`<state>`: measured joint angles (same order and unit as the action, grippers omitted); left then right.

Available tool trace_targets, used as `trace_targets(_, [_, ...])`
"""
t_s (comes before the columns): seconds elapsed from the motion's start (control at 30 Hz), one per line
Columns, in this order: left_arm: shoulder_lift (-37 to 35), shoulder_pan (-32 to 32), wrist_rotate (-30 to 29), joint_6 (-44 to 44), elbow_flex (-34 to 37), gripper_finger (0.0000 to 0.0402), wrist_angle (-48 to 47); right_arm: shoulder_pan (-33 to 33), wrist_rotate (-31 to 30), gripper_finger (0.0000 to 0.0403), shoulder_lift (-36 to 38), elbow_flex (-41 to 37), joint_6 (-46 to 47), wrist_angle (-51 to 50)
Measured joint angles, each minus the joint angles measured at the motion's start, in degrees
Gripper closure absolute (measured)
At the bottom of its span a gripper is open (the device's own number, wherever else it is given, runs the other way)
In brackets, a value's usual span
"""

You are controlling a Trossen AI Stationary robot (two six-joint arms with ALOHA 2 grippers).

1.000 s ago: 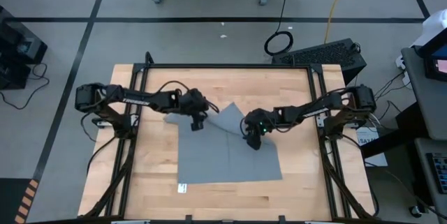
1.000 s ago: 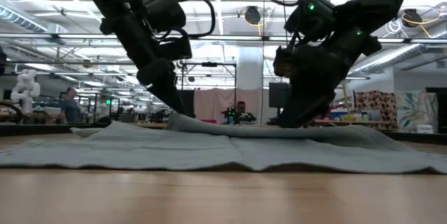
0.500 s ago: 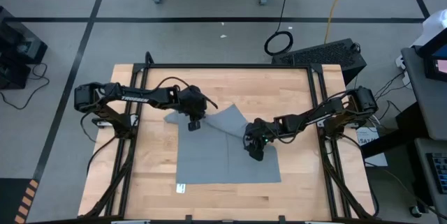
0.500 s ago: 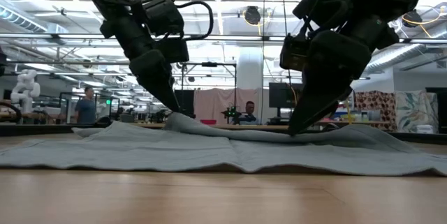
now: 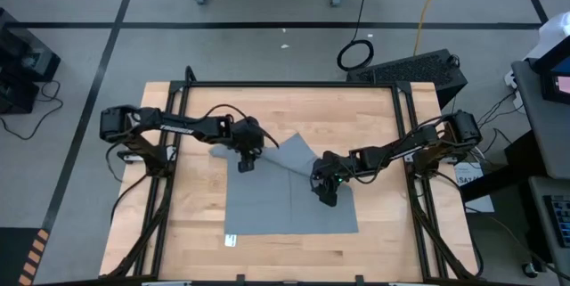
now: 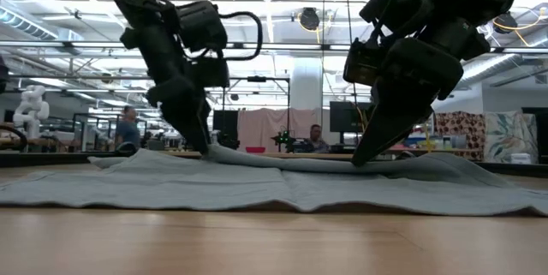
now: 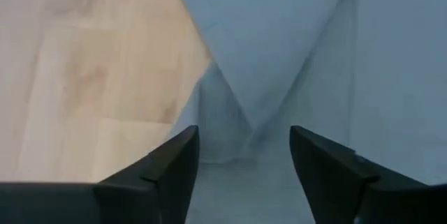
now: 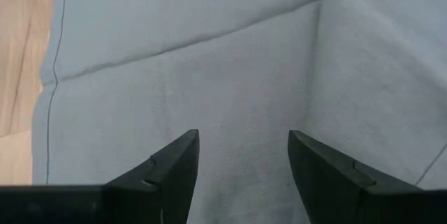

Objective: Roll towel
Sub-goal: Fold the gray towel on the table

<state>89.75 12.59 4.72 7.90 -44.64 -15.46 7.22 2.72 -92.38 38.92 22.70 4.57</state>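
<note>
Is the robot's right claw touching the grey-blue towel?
Touching. In the low view the right end effector, fingers open, meets the plain grey-blue cloth towel with no gap at its tip.

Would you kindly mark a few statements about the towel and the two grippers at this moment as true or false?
1. The towel lies mostly spread on the wooden table. True.
2. Both grippers are shut on cloth. False: the left gripper and right gripper both show open fingers with nothing between them.
3. The towel is already rolled into a tight cylinder. False: only its far part is folded over.
4. The right gripper is above the towel. True.
5. A second, patterned cloth lies on the table. False: only one plain towel.
</note>
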Motion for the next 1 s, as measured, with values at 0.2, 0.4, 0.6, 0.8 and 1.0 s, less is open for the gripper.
trace_targets(0.2, [3.0, 0.1, -0.5, 1.9, 0.0, 0.0308, 5.3, 0.0, -0.2, 0.0193, 0.0, 0.0, 0.0, 0.0])
trace_targets(0.4, [-0.2, 0.3, 1.5, 1.6, -1.1, 0.0386, 7.8, 0.6, -1.3, 0.0193, 0.0, 0.0, 0.0, -0.1])
trace_targets(0.6, [-7.9, 0.6, 3.9, 1.4, -4.0, 0.0394, 5.8, 2.7, -4.0, 0.0193, 2.4, 0.0, -1.2, -0.3])
trace_targets(0.8, [-16.6, 0.8, 12.9, -2.7, -7.9, 0.0394, 5.6, 5.6, -16.1, 0.0193, 7.7, 0.0, -2.5, 0.0])
trace_targets(1.0, [-21.3, 0.9, 19.5, -8.5, -11.1, 0.0394, 6.2, 7.9, -33.5, 0.0193, 12.9, 0.0, -9.2, -0.3])
